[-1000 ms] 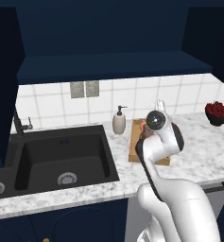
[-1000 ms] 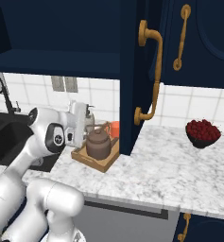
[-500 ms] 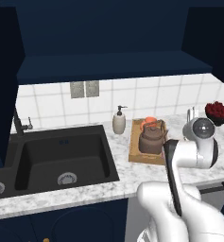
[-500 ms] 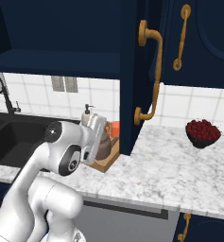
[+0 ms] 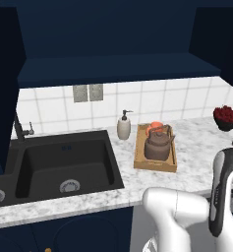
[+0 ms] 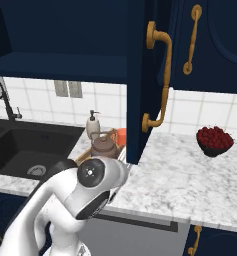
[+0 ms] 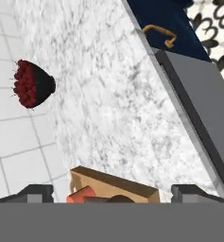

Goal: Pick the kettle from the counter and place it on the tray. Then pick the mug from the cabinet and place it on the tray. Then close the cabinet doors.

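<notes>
Fingers [image 7: 35,192] spread wide apart at the bottom of the hand view, gripping nothing, gripper [image 7: 111,196] hanging above the counter to the right of the tray [image 7: 114,185]. On the counter [image 5: 196,162], right of the black sink [image 5: 64,162], wooden tray [image 5: 155,163] carrying the kettle [image 5: 158,144] upright, with the orange mug [image 5: 156,126] directly behind it at the tray's far end. Just left of the tray, a cream soap dispenser [image 5: 124,126] against the tiled wall. Farther along the counter to the right, well apart from the tray, a dark bowl of red fruit [image 6: 214,140]. Above, the cabinet [image 5: 113,69] standing open, one of the cabinet doors [image 6: 151,80] swung out edge-on over the counter, brass handle [image 6: 160,80] facing right.
</notes>
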Tool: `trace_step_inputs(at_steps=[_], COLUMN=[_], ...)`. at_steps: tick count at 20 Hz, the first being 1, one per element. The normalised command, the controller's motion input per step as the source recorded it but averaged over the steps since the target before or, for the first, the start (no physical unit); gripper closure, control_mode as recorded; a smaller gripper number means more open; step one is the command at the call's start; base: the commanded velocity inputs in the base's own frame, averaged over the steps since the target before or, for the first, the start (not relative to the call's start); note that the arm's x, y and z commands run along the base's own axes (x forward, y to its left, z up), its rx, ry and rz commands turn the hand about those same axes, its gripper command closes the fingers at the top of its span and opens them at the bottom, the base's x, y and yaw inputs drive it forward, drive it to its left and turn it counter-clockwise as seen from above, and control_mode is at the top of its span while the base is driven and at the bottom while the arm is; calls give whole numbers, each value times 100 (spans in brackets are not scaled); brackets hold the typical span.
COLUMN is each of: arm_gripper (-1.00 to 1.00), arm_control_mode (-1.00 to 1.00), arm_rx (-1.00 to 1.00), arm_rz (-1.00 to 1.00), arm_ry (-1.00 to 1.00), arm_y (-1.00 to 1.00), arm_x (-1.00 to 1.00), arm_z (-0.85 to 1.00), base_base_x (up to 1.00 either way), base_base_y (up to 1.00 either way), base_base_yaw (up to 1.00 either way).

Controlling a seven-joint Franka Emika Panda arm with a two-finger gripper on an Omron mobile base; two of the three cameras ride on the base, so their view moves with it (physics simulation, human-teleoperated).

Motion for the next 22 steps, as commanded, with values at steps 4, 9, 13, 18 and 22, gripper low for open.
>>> trace_step_inputs(at_steps=[4, 9, 13, 18, 22], arm_gripper=[-100, -100, -100, -100, -100], arm_control_mode=[-100, -100, -100, -100, -100], arm_rx=[24, 25, 23, 19, 15], arm_rz=[1, 11, 17, 21, 20], arm_ry=[-12, -11, -13, -12, -9], arm_y=[-59, -78, -77, -75, -71], arm_x=[-63, 2, 35, 47, 43], arm_z=[-19, 0, 3, 13, 16], base_base_x=[0, 0, 0, 0, 0], base_base_y=[0, 0, 0, 0, 0], base_base_yaw=[0, 0, 0, 0, 0])
